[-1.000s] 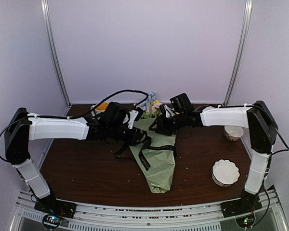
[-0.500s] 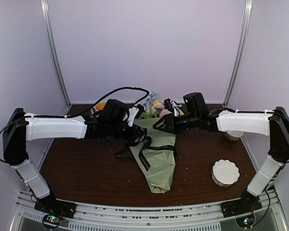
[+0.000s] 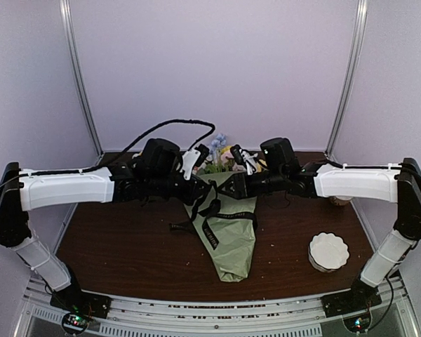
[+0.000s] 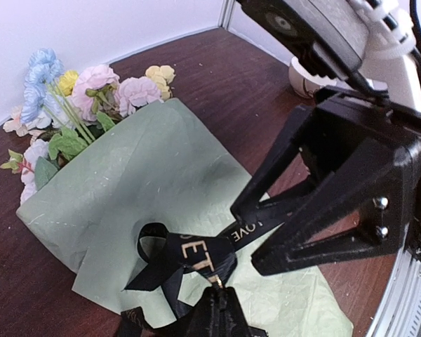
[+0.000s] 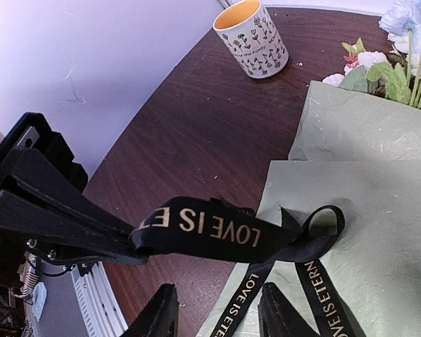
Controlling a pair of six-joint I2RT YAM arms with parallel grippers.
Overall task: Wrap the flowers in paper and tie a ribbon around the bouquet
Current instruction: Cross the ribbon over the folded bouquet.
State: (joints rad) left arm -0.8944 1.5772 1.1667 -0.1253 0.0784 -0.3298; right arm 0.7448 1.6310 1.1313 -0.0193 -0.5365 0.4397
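The bouquet lies in the middle of the table. Its pastel flowers (image 3: 221, 158) (image 4: 91, 91) stick out of the far, wide end of a cone of sage-green paper (image 3: 233, 242) (image 4: 140, 175). The black ribbon (image 3: 214, 212) (image 4: 196, 256) (image 5: 217, 228) with light lettering is looped on top of the cone. My left gripper (image 3: 198, 196) (image 4: 221, 293) is shut on a raised stretch of the ribbon. My right gripper (image 3: 229, 189) (image 5: 221, 317) faces it from the right. Its fingers (image 4: 316, 225) stand apart just short of that stretch and clamp nothing.
A white mug (image 5: 251, 36) with an orange inside stands at the back left of the brown table (image 3: 119, 246). A white scalloped dish (image 3: 329, 251) sits at the front right. A pale cup (image 3: 340, 199) shows behind the right forearm. White walls enclose the back and sides.
The right arm has stretched out, its elbow swinging right while its gripper stayed at the ribbon. The left gripper has lifted the ribbon higher over the cone.
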